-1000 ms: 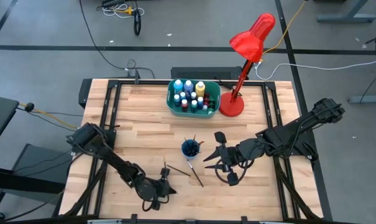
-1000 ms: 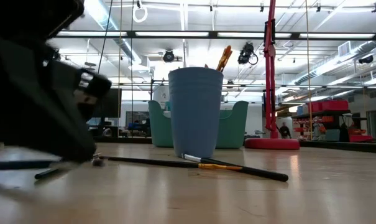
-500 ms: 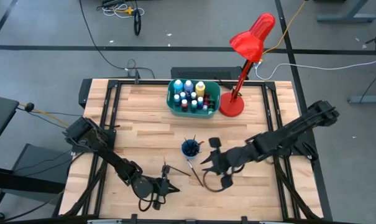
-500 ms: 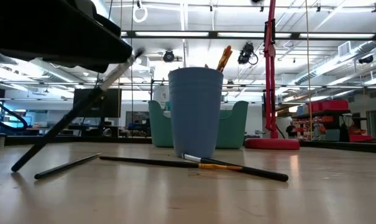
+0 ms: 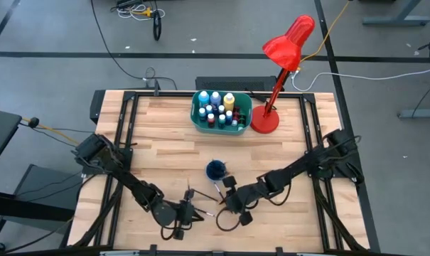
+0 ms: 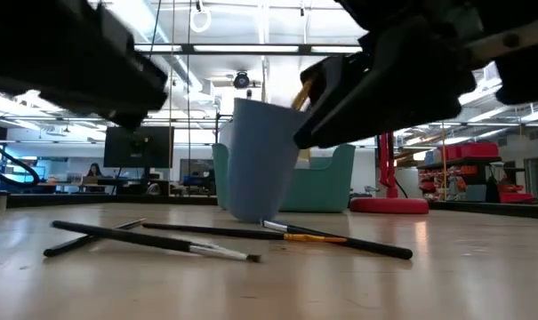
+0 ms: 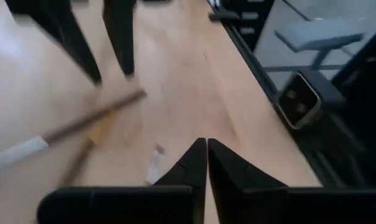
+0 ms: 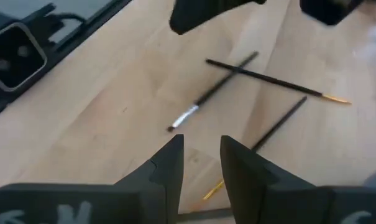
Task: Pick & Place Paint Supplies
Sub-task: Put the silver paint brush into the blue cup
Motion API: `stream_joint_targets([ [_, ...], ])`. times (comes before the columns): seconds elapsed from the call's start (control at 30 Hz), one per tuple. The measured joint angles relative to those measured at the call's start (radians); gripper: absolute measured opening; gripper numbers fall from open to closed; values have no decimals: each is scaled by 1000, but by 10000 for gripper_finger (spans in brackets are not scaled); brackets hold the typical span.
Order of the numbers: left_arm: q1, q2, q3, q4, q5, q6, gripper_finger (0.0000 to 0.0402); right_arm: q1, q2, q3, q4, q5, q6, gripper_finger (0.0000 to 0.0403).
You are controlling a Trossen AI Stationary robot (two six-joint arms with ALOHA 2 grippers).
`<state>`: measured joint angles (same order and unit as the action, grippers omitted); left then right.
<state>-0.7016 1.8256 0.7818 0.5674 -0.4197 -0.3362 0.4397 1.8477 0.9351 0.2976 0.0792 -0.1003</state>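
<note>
My left gripper (image 7: 206, 155), fingers together and empty, has just let its paintbrush (image 6: 153, 241) fall flat just ahead. My right gripper (image 8: 199, 155), part-open and empty, has swung in over the loose brushes (image 8: 262, 78); I judge pickup next.

I see the tub (image 5: 221, 110) at the table's (image 5: 165, 142) far edge, bottles (image 5: 216, 107) standing in it, and the lamp (image 5: 280, 71) just right of it. The cup (image 5: 216, 169) stands near the middle, in front of the tub. Brushes (image 5: 200, 195) lie on the wood in front of the cup, two crossing. My left gripper (image 5: 191, 212) sits left of them near the front edge, my right gripper (image 5: 232, 203) just right of them.
</note>
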Motion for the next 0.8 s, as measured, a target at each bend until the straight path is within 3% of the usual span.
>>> stream_joint_targets([
  [0.17,27,9,0,-120,38,-85,73,0,-25,0,35,35,37,107],
  [0.37,89,9,1,-183,-23,28,132,2,-37,0,43,35,64,107],
  [0.47,137,9,1,-222,56,77,156,3,-37,0,58,46,41,107],
  [0.6,203,9,1,-256,116,83,179,3,-61,0,63,161,27,107],
  [0.8,281,8,2,-311,235,63,183,0,-133,0,68,295,-85,107],
])
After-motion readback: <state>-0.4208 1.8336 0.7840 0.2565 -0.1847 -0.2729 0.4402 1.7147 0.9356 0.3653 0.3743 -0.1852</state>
